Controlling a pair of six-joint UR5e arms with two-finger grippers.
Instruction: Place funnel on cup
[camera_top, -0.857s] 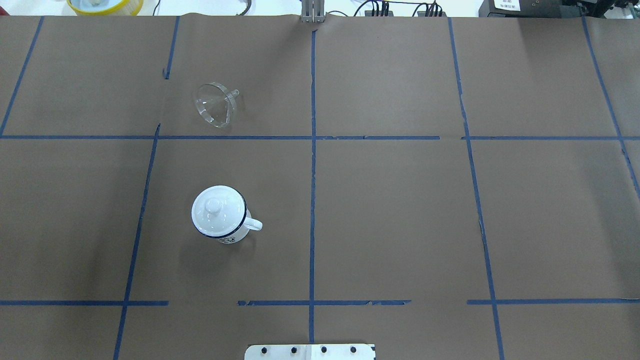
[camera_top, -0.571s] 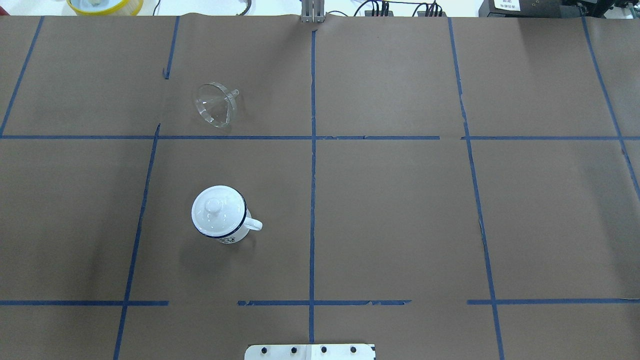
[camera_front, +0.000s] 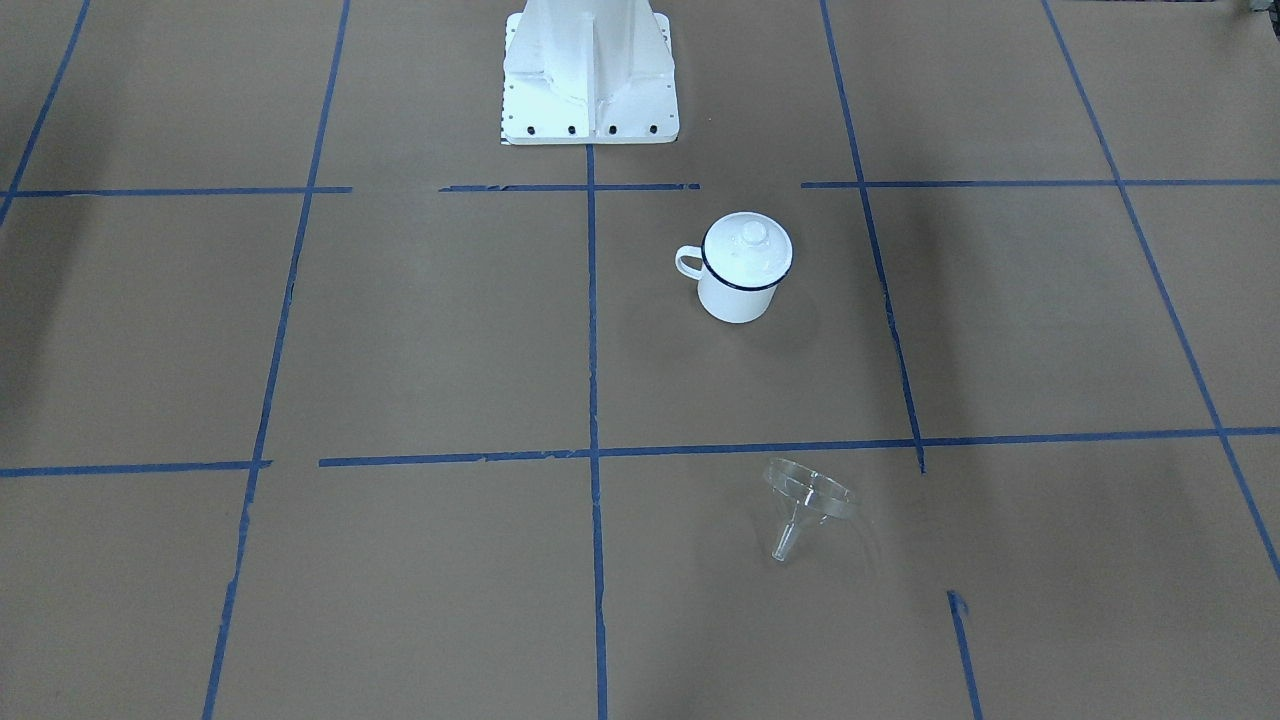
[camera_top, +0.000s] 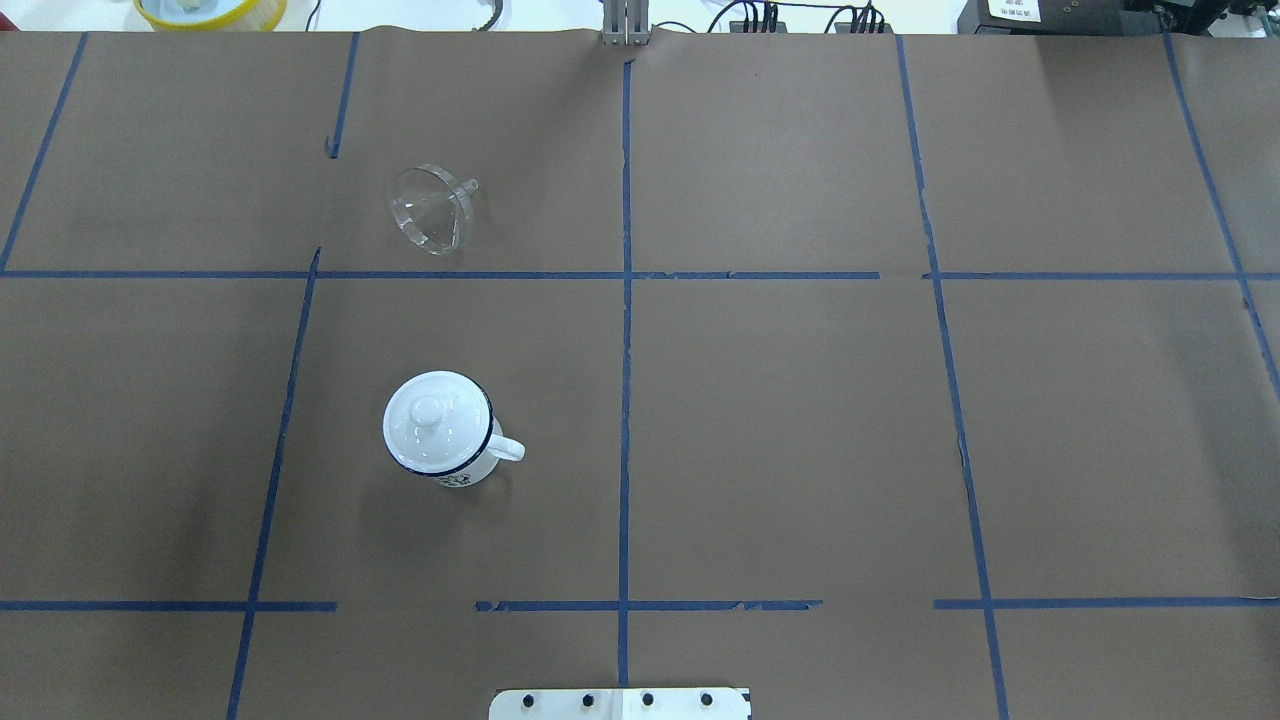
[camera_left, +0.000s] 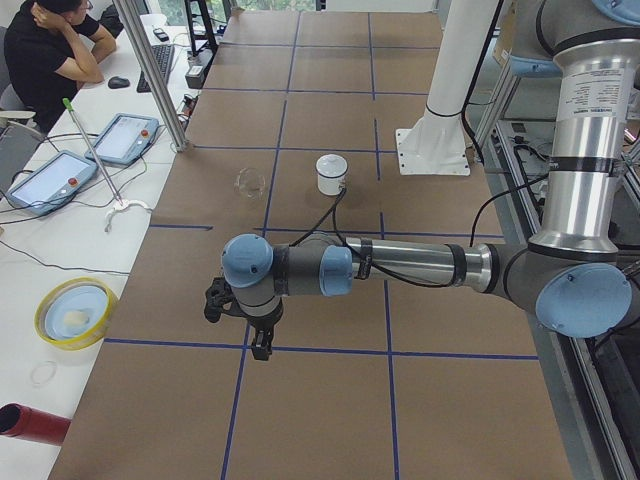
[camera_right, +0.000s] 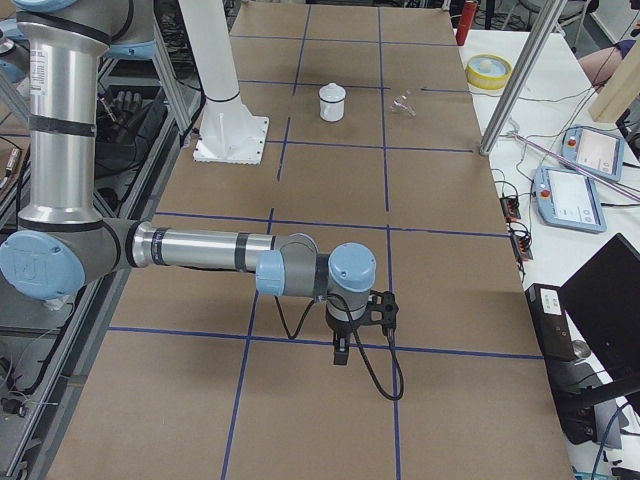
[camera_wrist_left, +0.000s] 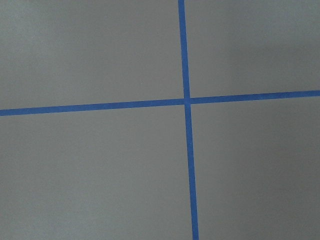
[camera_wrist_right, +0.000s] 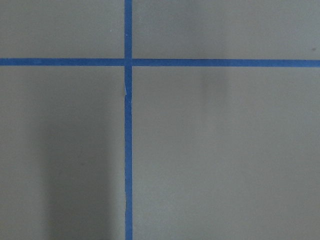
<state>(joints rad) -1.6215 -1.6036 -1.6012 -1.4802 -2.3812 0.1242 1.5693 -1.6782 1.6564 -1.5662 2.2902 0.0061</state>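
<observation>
Left fingers (camera_left: 260, 349), left-side view: parked over bare table (camera_left: 320, 420), spread or pressed cannot tell; funnel (camera_left: 248, 183) and cup (camera_left: 331, 175) far beyond. Right-side view: right fingers (camera_right: 341, 352) equally unreadable, both things far off. Overhead: no fingers; one funnel on its side, one cup, one lid (camera_top: 433, 418) capping it; lid likely comes off first.

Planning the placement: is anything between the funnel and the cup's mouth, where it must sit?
Yes: a white knobbed lid sits on the cup, covering its mouth. The funnel lies on its side, apart from it.
</observation>
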